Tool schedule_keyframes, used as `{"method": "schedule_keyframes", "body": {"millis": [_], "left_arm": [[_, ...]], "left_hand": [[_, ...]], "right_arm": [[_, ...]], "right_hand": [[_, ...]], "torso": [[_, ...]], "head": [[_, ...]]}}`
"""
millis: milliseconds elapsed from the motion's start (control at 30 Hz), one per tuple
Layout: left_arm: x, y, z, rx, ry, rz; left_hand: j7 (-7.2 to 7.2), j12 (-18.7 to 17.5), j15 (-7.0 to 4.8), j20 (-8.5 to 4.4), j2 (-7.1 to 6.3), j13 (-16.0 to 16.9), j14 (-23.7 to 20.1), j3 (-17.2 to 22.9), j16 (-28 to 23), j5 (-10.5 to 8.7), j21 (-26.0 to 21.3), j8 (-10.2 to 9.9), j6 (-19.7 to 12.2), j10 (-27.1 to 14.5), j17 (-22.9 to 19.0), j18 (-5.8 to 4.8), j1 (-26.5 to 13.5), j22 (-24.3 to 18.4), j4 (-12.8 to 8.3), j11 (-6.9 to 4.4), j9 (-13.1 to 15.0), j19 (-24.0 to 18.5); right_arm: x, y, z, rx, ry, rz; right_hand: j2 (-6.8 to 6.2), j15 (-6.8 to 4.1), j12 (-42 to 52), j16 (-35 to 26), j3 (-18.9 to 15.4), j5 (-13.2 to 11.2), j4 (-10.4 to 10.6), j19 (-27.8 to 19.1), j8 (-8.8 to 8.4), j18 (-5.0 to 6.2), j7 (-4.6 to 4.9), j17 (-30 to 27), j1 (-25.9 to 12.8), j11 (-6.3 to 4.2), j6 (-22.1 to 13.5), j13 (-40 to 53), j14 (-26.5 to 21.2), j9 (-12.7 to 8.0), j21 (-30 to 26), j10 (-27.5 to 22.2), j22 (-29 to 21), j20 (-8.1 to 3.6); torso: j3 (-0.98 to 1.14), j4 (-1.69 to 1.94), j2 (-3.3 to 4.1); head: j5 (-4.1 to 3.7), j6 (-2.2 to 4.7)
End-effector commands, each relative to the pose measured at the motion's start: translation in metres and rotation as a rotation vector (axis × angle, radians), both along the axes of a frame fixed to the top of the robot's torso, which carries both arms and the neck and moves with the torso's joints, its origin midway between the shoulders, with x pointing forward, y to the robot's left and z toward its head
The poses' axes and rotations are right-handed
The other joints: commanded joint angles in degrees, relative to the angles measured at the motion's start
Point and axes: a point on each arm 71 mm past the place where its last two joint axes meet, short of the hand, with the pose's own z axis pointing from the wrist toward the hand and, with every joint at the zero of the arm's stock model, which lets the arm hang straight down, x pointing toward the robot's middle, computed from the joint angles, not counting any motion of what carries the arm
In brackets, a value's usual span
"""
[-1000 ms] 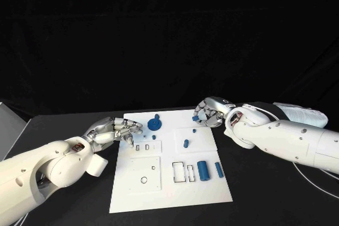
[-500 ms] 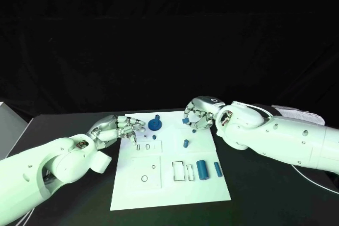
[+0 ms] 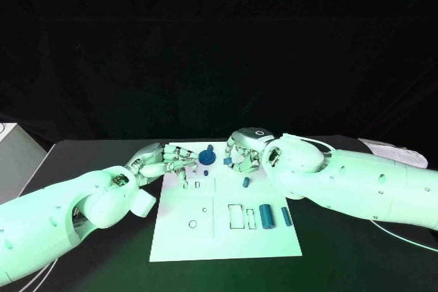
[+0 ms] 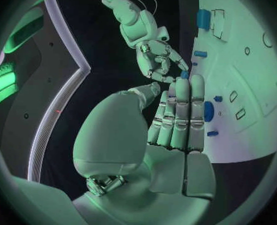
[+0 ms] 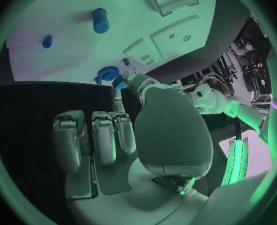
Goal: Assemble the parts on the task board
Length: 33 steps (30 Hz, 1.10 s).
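While the white task board (image 3: 223, 241) lies mid-bench, I see my left robot hand (image 3: 167, 162) at its far left corner, fingers straight and close together, holding nothing that I can see, probably ready to steady the board. Just right of it the round blue part (image 3: 208, 158) stands on the board. My right robot hand (image 3: 241, 156) hangs beside it, pinching a small blue part (image 3: 228, 160), I judge for seating nearby. Two blue cylinders (image 3: 266, 216) lie nearer me.

The task board (image 3: 228, 238) is white, the counter (image 3: 347, 247) black. The parts (image 3: 266, 216) are blue, 1 round one (image 3: 208, 158) darker. Both arms are white, their fingers (image 3: 179, 160) silver.
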Motion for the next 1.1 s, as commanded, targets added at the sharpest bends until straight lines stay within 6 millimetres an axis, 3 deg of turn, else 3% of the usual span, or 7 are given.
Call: {"method": "schedule_keyframes", "body": {"millis": [33,67,167,267,333,667,1100], "left_arm": [[-0.001,-0.007,0.003,0.153,-0.142,0.005],[-0.002,-0.009,0.004,0.18,-0.171,0.001],[-0.004,-0.015,0.005,0.26,-0.258,-0.011],[-0.005,-0.021,0.006,0.338,-0.34,-0.024],[-0.006,-0.024,0.005,0.375,-0.377,-0.03],[-0.01,-0.034,-0.002,0.498,-0.468,-0.06],[-0.008,-0.037,-0.008,0.541,-0.458,-0.061]], "left_hand": [[-0.69,3.36,-0.64,-0.99,0.41,2.18,1.39,-0.08,2.07,-0.01,1.2,-0.34,0.12,0.9,1.25,0.93,0.14,0.62,-1.06,-0.86,-0.13,0.26],[-1.11,6.22,-1.3,-1.5,0.45,4.1,4.53,-0.2,6.32,0.02,2.4,-0.48,0.32,1.41,5.7,0.92,0.08,1.39,-1.59,-1.67,-0.19,1.09],[-2.08,20.0,-2.52,-2.78,0.44,14.39,14.27,0.94,22.01,0.19,12.6,-1.54,0.89,-3.46,25.2,-1.43,-1.14,15.58,-2.41,-2.99,-0.57,9.42],[-2.58,28.8,-2.94,-3.14,-0.04,20.43,18.64,2.6,27.91,-0.04,17.91,-2.43,0.93,-6.84,33.91,-2.73,-2.1,23.56,-2.56,-3.44,-0.69,13.6],[-2.85,31.02,-3.11,-3.31,-0.11,21.78,20.32,3.04,29.77,-0.06,19.75,-2.74,0.81,-7.26,36.95,-3.25,-2.36,26.59,-2.54,-3.67,-0.73,15.39],[-3.26,35.67,-3.5,-3.73,-0.19,24.51,23.73,4.13,33.39,-0.04,23.63,-2.82,1.74,-8.11,43.3,-4.47,-2.66,33.36,-2.65,-4.08,-0.76,19.46],[-2.83,36.97,-3.35,-3.71,-0.24,25.26,24.18,5.18,33.84,-0.04,24.33,-2.48,3.04,-8.58,44.17,-4.67,-2.56,34.47,-2.87,-3.82,-0.62,20.06]], "right_arm": [[-0.004,0.009,-0.003,-0.014,-0.001,-0.002],[-0.005,0.012,-0.004,-0.011,0.002,0.004],[-0.007,0.02,-0.006,-0.003,0.007,0.018],[-0.01,0.025,-0.008,0.004,0.011,0.029],[-0.011,0.028,-0.009,0.007,0.013,0.033],[-0.014,0.034,-0.009,0.024,0.015,0.046],[-0.018,0.034,-0.009,0.036,0.012,0.053]], "right_hand": [[-0.01,0.46,-0.29,0.24,0.12,0.47,0.37,6.0,0.12,-0.82,-0.02,15.07,-0.54,0.16,-0.45,13.63,6.09,0.1,0.13,4.39,15.1,0.38],[-0.04,0.47,-0.3,0.24,0.15,0.88,0.4,6.0,0.15,-0.82,-0.02,15.07,-0.55,0.17,-0.5,13.62,6.09,0.1,0.13,4.39,15.1,0.39],[-0.08,0.48,-0.35,0.24,0.26,1.69,0.46,6.0,0.23,-0.82,0.0,15.07,-0.57,0.18,-0.58,13.59,6.09,0.11,0.13,4.35,15.1,0.4],[-0.14,0.49,-0.33,0.24,0.31,2.13,0.48,6.0,0.27,-0.82,0.02,15.07,-0.59,0.19,-0.65,13.6,6.09,0.11,0.13,4.37,15.1,0.41],[-0.16,0.49,-0.36,0.24,0.34,2.33,0.5,6.0,0.29,-0.82,0.02,15.07,-0.61,0.19,-0.67,13.58,6.09,0.11,0.13,4.34,15.1,0.41],[-0.32,0.51,-0.34,0.24,0.4,3.45,0.7,6.0,0.43,-0.82,0.06,15.07,-0.9,0.22,-0.76,13.6,6.09,0.13,0.13,4.37,15.1,0.42],[-0.55,0.55,-0.33,0.24,0.16,3.46,1.06,6.0,0.51,-0.82,0.09,15.07,-1.48,0.26,-0.84,13.61,6.09,0.14,0.13,4.38,15.1,0.44]], "torso": [[-0.1,0.1,-0.15],[-0.07,0.14,-0.11],[-0.02,0.15,-0.11],[-0.02,0.17,-0.06],[-0.03,0.19,-0.02],[0.05,-0.06,0.13],[0.05,-0.01,0.14]], "head": [[0.36,-0.27],[0.48,-0.28],[1.11,-0.48],[1.46,-0.56],[1.68,-0.61],[2.25,-0.95],[2.29,-1.32]]}}
